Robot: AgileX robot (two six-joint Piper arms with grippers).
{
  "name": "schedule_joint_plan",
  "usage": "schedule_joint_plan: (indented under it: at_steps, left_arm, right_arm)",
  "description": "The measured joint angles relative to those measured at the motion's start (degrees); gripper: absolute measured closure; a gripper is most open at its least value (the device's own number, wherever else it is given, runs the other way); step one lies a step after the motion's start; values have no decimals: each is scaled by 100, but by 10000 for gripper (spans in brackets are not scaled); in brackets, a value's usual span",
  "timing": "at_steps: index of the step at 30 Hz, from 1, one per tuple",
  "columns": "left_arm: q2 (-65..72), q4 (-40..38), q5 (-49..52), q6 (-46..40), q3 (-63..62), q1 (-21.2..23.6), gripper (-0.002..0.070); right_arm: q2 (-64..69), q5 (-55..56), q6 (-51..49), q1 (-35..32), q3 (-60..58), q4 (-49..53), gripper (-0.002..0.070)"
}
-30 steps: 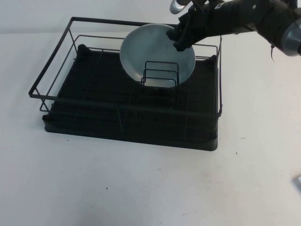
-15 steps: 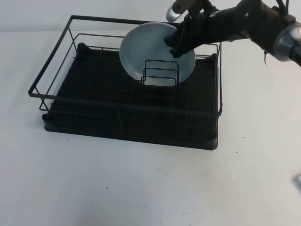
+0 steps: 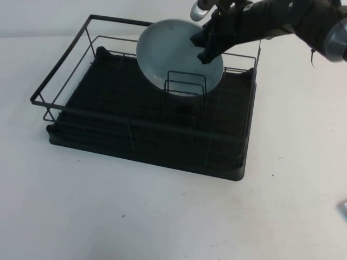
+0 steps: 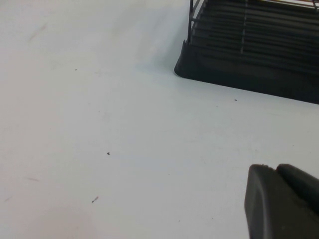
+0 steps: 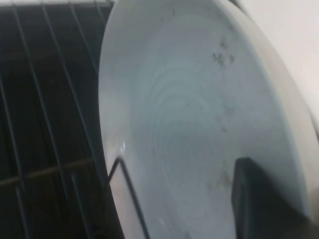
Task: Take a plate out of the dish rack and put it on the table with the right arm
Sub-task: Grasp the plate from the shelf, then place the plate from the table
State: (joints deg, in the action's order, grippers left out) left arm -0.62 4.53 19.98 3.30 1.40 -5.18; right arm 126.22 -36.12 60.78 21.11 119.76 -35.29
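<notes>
The pale grey-blue plate (image 3: pixel 168 51) stands tilted at the back of the black wire dish rack (image 3: pixel 59 65), its lower edge behind the small upright dividers (image 3: pixel 185 84). My right gripper (image 3: pixel 205 47) on the black right arm (image 3: pixel 282 19) is shut on the plate's upper right rim. In the right wrist view the plate (image 5: pixel 189 109) fills the picture, with one dark finger (image 5: pixel 259 199) on its inner face. My left gripper (image 4: pixel 277 169) hangs low over the white table (image 4: pixel 99 124), shut and empty, near a corner of the rack (image 4: pixel 239 69).
The rack's ribbed drip tray (image 3: pixel 108 114) covers the middle of the white table (image 3: pixel 162 216). Bare table lies in front of the rack and to its right. A small grey object (image 3: pixel 343 208) shows at the right edge.
The right gripper and plate have moved slightly. The rack has shifted with them and turned a little on the table.
</notes>
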Motion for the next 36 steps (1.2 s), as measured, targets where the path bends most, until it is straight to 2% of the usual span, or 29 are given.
schedule_joint_plan:
  at_steps: [10, 13, 17, 24, 29, 36]
  left_arm:
    - [0, 0, 0, 0, 0, 0, 679]
    - [0, 0, 0, 0, 0, 0, 679]
    - [0, 0, 0, 0, 0, 0, 679]
    - [0, 0, 0, 0, 0, 0, 679]
    - [0, 0, 0, 0, 0, 0, 679]
    - [0, 0, 0, 0, 0, 0, 679]
  right_arm:
    - [-990, -71, -124, 0, 9, 482, 587]
    - [-1296, -381, -277, 0, 9, 493, 587]
    - [-1811, -1330, -931, 0, 9, 580, 587]
    - [-2728, -2933, -2653, 0, -217, 779, 587]
    - [-3629, -2953, -3572, 185, -1384, 801, 587]
    - [-5236, -1196, -5103, 1294, -4354, 623, 587]
